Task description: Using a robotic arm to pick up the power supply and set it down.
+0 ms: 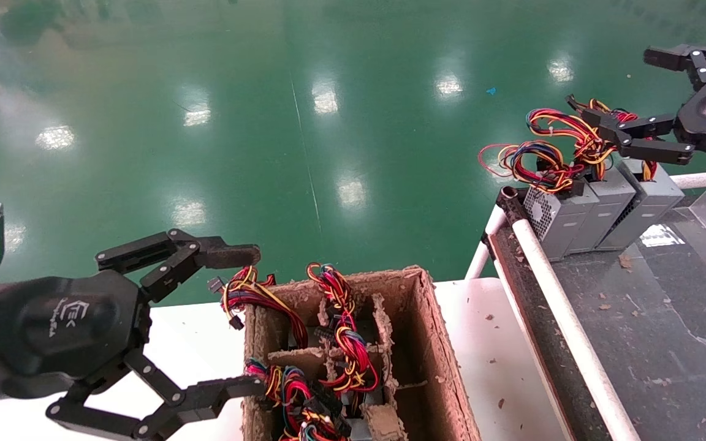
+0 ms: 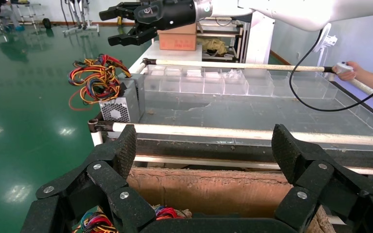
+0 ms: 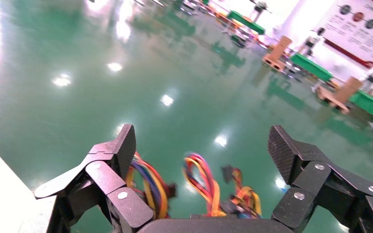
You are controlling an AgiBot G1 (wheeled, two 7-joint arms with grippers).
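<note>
Bright overhead lamps glare off the glossy green floor; right wrist view seems slightly blurred.

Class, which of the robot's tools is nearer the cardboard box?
Left. The left tool hangs open at the cardboard box; the right tool is far off, open above the power supplies.

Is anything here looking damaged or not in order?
Yes. The cardboard box is worn: its rim and inner dividers are frayed and crumbling. Brown crumbs lie on the dark conveyor surface beside it. The power supplies there stand in a neat row.
</note>
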